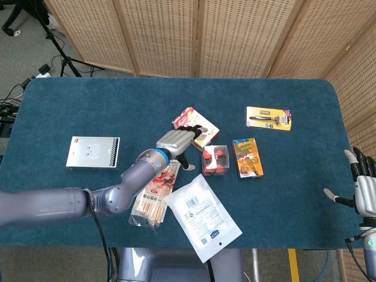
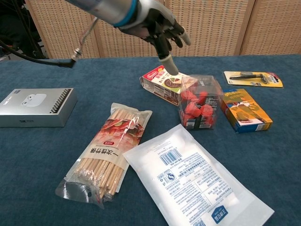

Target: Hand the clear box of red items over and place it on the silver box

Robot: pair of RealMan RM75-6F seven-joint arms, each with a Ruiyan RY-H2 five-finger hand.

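Table (image 1: 76,100): blue cloth top, filling most of the head view.

White pouch (image 1: 203,210): flat, barcode label, lower centre, one corner hanging past the near edge.

Stick packet (image 1: 155,188): long clear bag, left of the pouch and touching its upper corner.

Silver box (image 1: 93,153): centre left of the frame, lying flat, well apart from everything else. Nothing on it; this is the destination.

Snack carton (image 1: 195,126): red and white, centre, tilted, just above the clear box.

Orange carton (image 1: 247,157): right of centre, just beside the clear box.

Razor card (image 1: 268,118): yellow backing, upper right.

Left hand (image 1: 176,141): centre of the frame, above the table, fingers spread and holding nothing, fingertips toward the snack carton; the chest view shows it raised clear of the items, thumb (image 2: 165,60) pointing down.

Right hand (image 1: 365,191): lower right edge, off the table, fingers apart, empty.

Clear box of red items (image 1: 215,160): centre, upright on the cloth, not yet grasped, just right of the left hand.

Risks, as judged: the clear box is hemmed in by both cartons, so closing fingers may catch or shove a neighbour. Its smooth walls look slippery; a shallow grasp could let it tip or drop during the handover.
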